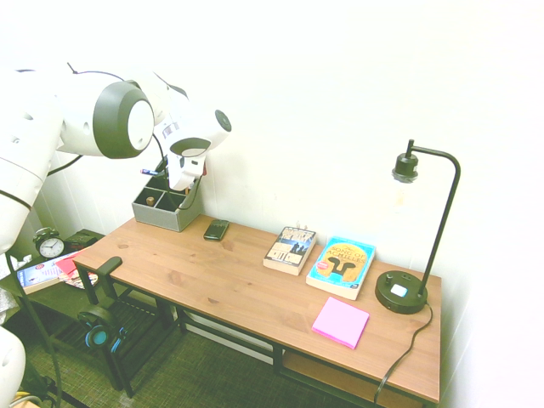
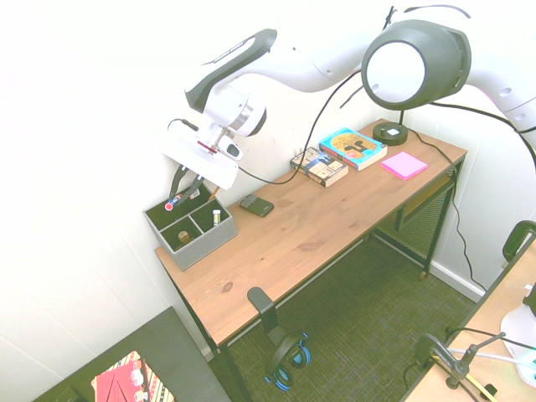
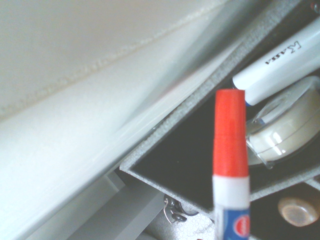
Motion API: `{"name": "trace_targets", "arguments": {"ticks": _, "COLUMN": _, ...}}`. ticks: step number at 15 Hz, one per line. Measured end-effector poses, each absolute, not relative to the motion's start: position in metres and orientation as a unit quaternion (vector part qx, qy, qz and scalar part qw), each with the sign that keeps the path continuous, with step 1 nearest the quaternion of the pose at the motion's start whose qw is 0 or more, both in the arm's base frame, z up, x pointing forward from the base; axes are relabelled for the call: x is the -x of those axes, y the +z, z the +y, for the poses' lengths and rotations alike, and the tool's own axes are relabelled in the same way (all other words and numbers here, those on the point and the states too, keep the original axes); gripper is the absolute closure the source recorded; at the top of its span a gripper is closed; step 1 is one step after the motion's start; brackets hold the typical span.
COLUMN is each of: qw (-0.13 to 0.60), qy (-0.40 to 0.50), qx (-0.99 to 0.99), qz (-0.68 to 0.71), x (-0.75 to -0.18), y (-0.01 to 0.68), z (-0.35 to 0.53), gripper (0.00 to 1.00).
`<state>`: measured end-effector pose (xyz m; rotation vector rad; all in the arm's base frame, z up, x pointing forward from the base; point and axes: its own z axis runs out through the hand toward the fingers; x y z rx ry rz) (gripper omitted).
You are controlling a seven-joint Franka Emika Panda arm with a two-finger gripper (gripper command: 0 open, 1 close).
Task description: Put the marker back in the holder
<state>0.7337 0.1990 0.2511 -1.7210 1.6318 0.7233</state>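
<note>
I hover my hand [image 2: 186, 186] over the grey holder [image 2: 191, 228] at the surface's [image 2: 318, 226] far corner. The marker [image 2: 177, 199] slants red cap down into the back compartment, so it can drop in; I cannot tell whether the fingers grip it.

A wooden desk [image 1: 212, 289] on a dark frame stands against the white wall. On its top, seen in the first exterior view: the grey holder [image 1: 164, 212] at 10 o'clock, a black phone [image 1: 216, 229] just beside it, two books [image 1: 290, 250] [image 1: 342, 266] centrally, a pink notepad [image 1: 341, 322] at 4, a black lamp [image 1: 404, 291] at 3
</note>
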Motion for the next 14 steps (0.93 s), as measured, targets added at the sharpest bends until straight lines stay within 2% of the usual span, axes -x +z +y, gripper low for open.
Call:
{"name": "trace_targets", "arguments": {"ticks": 5, "qw": 0.329, "qy": 0.268, "qx": 0.659, "qz": 0.621, "x": -0.738, "y": 0.252, "z": 0.192, "gripper": 0.0}}
{"name": "trace_targets", "arguments": {"ticks": 7, "qw": 0.324, "qy": 0.24, "qx": 0.695, "qz": 0.595, "x": -0.735, "y": 0.27, "z": 0.188, "gripper": 0.0}}
{"name": "trace_targets", "arguments": {"ticks": 9, "qw": 0.299, "qy": 0.209, "qx": 0.738, "qz": 0.569, "x": -0.72, "y": 0.294, "z": 0.171, "gripper": 0.0}}
{"name": "trace_targets", "arguments": {"ticks": 14, "qw": 0.214, "qy": 0.129, "qx": 0.827, "qz": 0.504, "x": -0.668, "y": 0.376, "z": 0.06, "gripper": 0.0}}
